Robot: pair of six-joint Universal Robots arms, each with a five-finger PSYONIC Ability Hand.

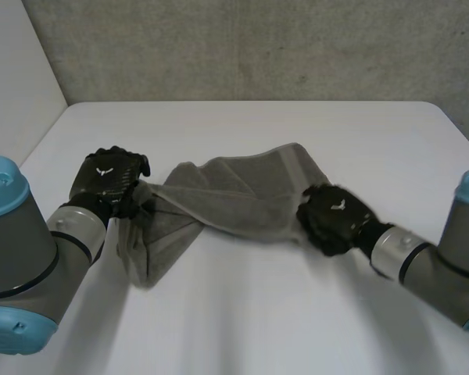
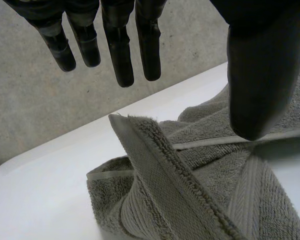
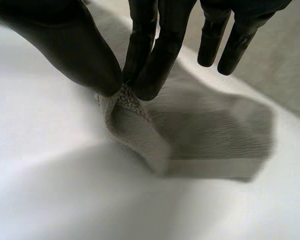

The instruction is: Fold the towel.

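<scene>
1. On the head cam I've got the grey towel (image 1: 234, 199) lying rumpled on the white table (image 1: 258, 312), strung out between the two hands
2. The left hand (image 1: 109, 178) sits at the towel's left end, where the cloth is bunched up and a flap runs along the table toward the camera
3. On the left wrist cam, the left fingers (image 2: 119, 55) are straight and well apart from the left thumb (image 2: 260, 85) with nothing caught between them, so I'm calling that hand wide and empty
4. In the same view the towel is under the palm with a ribbed hem standing up in a ridge. The thumb tip is right by a hem line, and I can't tell if it actually touches
5. The right hand (image 1: 334, 217) is at the towel's right end, on the near edge
6. On the right wrist cam, the right thumb (image 3: 75, 45) and some right fingers (image 3: 157, 60) are closed on a small peak of cloth, so that hand is holding the towel. Its other fingers stick out straight, clear of the cloth
7. From that pinch the towel drops onto the table in a fold
8. There's a grey wall (image 1: 258, 47) behind the table
</scene>
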